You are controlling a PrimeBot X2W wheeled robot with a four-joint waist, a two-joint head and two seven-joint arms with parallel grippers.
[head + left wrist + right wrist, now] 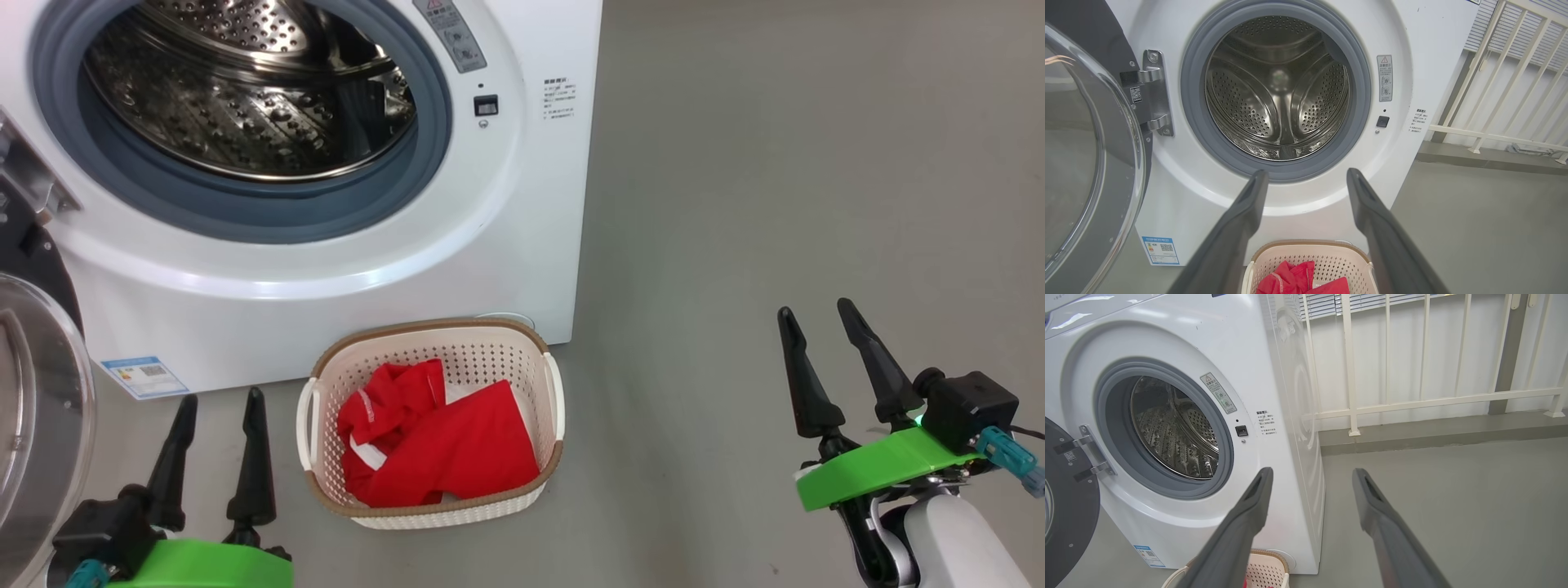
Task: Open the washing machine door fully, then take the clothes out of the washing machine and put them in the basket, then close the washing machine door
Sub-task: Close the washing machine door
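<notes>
At the washer's (522,204) left edge the door (41,408) hangs open: rigid, glossy, likely swinging freely, best pushed on its rim away from the hinge (1153,94). Soft clothes (441,441) lie in the basket (424,328). Left gripper (220,398) and right gripper (815,309) stand wide, empty.

The round black-rimmed glass door (37,392) runs off the left edge. Red garments (441,445) bury the bottom of the cream perforated basket (490,359). The blue label (144,376) is illegible.
</notes>
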